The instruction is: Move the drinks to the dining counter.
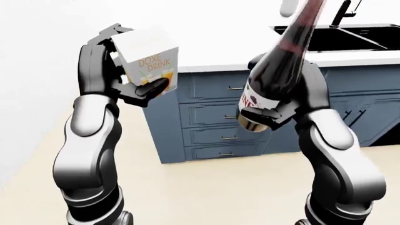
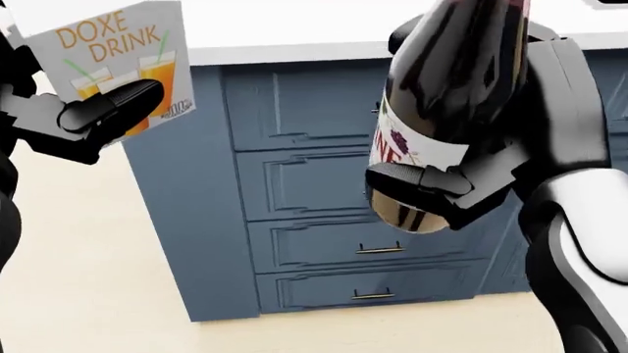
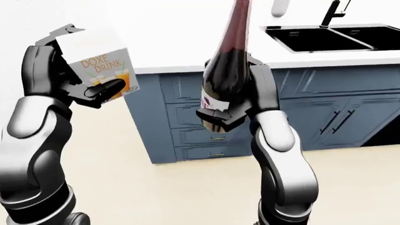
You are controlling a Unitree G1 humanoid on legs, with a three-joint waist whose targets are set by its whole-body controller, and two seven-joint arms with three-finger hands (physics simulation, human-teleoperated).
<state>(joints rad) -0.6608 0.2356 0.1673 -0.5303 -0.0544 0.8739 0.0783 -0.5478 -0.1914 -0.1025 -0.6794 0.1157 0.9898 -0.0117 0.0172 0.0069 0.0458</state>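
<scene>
Your left hand (image 1: 134,86) grips the juice carton (image 1: 150,61) and your right hand (image 1: 266,115) clamps the wine bottle (image 1: 284,61) low, both raised clear of the far counter (image 1: 250,58) for carrying.

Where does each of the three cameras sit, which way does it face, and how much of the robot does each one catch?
Left-eye view: on the head, looking down over both raised arms at blue drawers and a sink; left hand holds a juice carton, right hand a wine bottle.
Right-eye view: the same scene from slightly to the right, sink basins fuller.
Head view: on the head, framed tighter on the drawers; only hands and right forearm show.
Shared: carton, bottle, drawers in all three.
</scene>
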